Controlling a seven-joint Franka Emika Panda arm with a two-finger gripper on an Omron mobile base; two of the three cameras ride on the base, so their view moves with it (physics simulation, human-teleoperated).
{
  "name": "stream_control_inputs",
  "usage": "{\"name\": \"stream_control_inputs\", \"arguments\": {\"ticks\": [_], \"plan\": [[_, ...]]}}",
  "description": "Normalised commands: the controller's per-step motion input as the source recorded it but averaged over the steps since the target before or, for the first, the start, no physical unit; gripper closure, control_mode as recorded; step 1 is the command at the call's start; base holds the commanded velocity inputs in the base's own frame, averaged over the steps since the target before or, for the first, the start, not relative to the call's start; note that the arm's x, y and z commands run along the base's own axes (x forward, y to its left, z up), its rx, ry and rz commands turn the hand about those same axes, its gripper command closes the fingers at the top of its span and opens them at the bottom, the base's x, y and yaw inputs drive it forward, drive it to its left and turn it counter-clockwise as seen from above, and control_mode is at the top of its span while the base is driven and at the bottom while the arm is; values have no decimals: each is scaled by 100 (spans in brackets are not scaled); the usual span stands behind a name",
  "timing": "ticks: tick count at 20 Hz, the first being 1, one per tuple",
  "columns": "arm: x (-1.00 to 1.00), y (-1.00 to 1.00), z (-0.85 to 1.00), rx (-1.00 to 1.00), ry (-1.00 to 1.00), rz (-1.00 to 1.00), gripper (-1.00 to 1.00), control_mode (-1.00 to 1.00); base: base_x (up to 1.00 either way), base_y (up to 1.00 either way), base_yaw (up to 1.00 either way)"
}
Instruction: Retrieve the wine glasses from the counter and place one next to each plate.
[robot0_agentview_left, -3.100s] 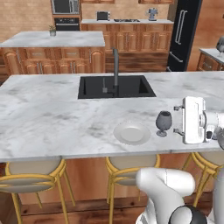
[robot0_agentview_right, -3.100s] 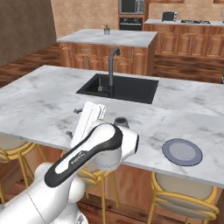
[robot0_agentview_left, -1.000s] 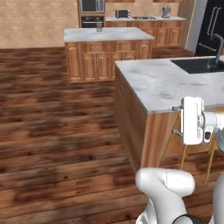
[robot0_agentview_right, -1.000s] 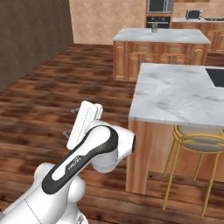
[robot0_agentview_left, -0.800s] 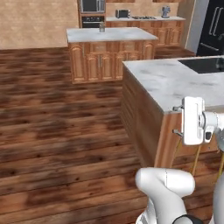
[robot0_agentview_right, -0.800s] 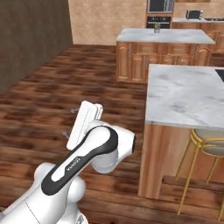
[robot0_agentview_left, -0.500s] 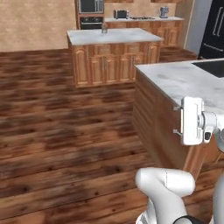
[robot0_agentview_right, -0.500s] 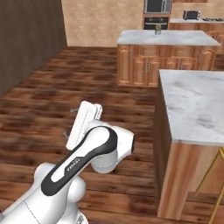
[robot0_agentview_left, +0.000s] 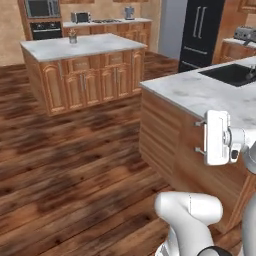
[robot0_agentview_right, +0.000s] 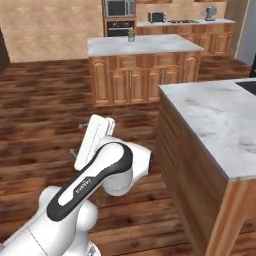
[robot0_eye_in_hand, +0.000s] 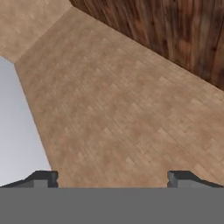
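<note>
My gripper is held up beside the arm, open, with nothing between its fingers; it also shows in the right base view and the hand view. The counter with its tan backsplash runs along the far wall. A small dark thing stands on the wooden island; it is not a wine glass. The plates are out of view.
A marble-topped island stands mid-room over wooden floor. The marble bar top with a sink is close on my right. A black fridge stands at the back.
The whole picture has shifted: the base has driven and turned, so the bar top slid right and the island came nearer. The arm keeps its pose and the gripper stays open.
</note>
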Motion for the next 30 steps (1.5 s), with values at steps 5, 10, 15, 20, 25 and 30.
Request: {"name": "stream_control_inputs", "arguments": {"ticks": [5, 10, 15, 20, 25, 30], "plan": [[0, 0, 0, 0, 0, 0, -100, 100, 90, 100, -46], [0, 0, 0, 0, 0, 0, -100, 100, 72, 100, -41], [0, 0, 0, 0, 0, 0, -100, 100, 70, 100, -39], [0, 0, 0, 0, 0, 0, -100, 100, 68, 100, -39], [0, 0, 0, 0, 0, 0, -100, 100, 68, 100, -38], [0, 0, 0, 0, 0, 0, -100, 100, 67, 100, -38]]}}
